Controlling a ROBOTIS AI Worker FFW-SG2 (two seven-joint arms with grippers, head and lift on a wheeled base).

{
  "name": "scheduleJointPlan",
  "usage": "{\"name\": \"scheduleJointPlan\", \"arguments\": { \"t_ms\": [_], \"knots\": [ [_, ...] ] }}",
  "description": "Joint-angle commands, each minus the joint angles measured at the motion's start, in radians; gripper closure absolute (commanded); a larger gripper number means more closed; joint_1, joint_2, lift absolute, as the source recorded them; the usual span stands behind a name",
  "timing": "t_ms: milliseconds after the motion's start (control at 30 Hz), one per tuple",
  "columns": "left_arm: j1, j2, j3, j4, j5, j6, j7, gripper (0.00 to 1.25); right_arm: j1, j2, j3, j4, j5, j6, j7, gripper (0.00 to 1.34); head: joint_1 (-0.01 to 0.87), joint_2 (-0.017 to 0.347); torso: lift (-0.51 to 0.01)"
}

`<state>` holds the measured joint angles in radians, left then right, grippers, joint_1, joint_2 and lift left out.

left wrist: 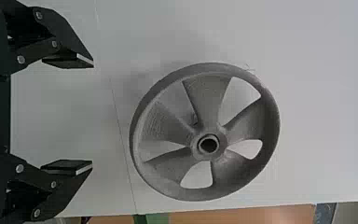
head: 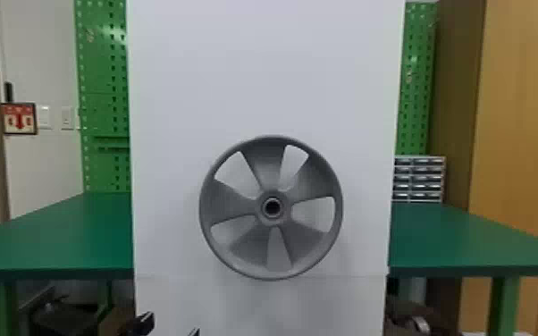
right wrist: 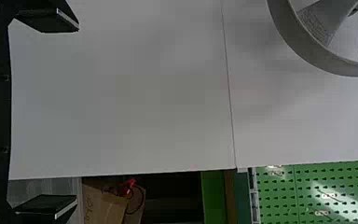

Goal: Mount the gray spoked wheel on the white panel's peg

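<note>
Showing gray spoked wheel (head: pixel 245 250) hanging toward six o'clock on white panel (head: pixel 263 67), seemingly pegged | showing left claw (left wrist: pixel 92 114) and right claw (right wrist: pixel 77 115) gaping empty | likely needing straight, unhurried retreat, never brushing wheel

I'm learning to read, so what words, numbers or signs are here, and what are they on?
Nothing reads clearly enough to quote.
Red-and-cream wall sign with dark edges: a red down arrow; any writing is too blurred.
Brown cardboard: dark marks, too blurred.
Gray spoked wheel: no print that I can see.
</note>
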<state>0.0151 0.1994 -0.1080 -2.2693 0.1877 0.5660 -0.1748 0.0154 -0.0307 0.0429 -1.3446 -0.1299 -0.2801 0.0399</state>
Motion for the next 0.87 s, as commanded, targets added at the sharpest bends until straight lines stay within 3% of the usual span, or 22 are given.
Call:
{"name": "scheduleJointPlan", "arguments": {
  "t_ms": [0,833],
  "knots": [
    [0.000,0.000,0.001,0.002,-0.001,0.000,0.000,0.48,0.000,0.000,0.002,0.002,-0.001,0.001,0.000,0.02,0.123,-0.008,-0.406],
    [-0.001,-0.002,-0.002,0.002,0.001,-0.002,-0.002,0.48,0.005,0.006,-0.003,0.005,-0.016,0.002,0.000,0.03,0.123,-0.008,-0.406]
  ]
}}
